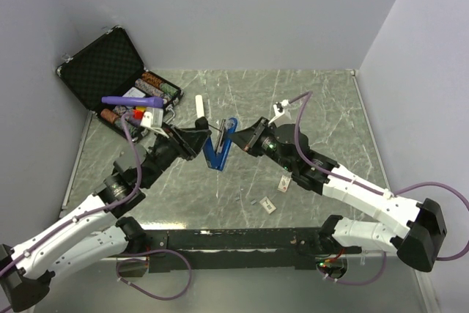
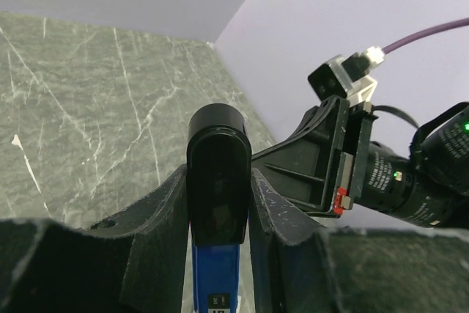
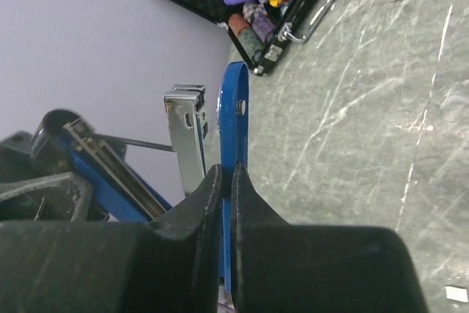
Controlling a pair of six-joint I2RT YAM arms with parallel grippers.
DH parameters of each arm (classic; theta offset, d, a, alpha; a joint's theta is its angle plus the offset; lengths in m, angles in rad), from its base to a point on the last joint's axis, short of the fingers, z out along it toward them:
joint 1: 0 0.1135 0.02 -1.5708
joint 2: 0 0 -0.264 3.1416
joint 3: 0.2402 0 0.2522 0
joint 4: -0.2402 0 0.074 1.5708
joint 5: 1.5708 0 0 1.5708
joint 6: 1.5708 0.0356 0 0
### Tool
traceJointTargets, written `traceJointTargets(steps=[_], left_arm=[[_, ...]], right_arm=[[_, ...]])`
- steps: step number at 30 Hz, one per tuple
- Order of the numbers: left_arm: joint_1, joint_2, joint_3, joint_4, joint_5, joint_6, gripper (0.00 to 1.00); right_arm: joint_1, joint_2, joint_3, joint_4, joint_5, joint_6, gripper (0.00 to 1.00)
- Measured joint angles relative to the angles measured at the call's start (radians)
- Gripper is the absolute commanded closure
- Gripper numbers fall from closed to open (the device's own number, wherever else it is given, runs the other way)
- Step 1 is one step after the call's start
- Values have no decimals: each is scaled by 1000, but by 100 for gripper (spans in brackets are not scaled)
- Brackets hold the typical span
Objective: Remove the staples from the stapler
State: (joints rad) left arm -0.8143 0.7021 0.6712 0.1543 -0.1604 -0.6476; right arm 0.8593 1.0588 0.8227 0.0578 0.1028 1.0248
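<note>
While both arms hold stapler (image 1: 220, 148) splayed open above table (image 1: 330, 108) centre, slip looks likeliest failure. Left gripper (image 1: 196, 139) clenched on black end; right gripper (image 1: 245, 135) pinched on thin blue base arm, edge-on. Off-line pull could twist blue arm free or drop stapler. Metal staple channel (image 3: 187, 137) exposed; any staples inside, unseen, could scatter on jolt. Open black case (image 1: 80, 71), far left: purple tube-like item (image 1: 132, 100), red-yellow bits (image 1: 138, 115), coloured rolls (image 1: 160, 84); rest unclear.
</note>
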Motion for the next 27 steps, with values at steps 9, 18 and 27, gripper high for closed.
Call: traceJointTargets(steps=[9,18,27], left_arm=[[3,77,0,2,2,0,99],[7,130,0,10,13,-1,99],[9,157,1,23,50,0,99]], right_arm=[[0,68,58,-19,-79,-134,100],[2,102,102,-32,-158,-301,100],[3,90,114,-81,-164,-419,65]])
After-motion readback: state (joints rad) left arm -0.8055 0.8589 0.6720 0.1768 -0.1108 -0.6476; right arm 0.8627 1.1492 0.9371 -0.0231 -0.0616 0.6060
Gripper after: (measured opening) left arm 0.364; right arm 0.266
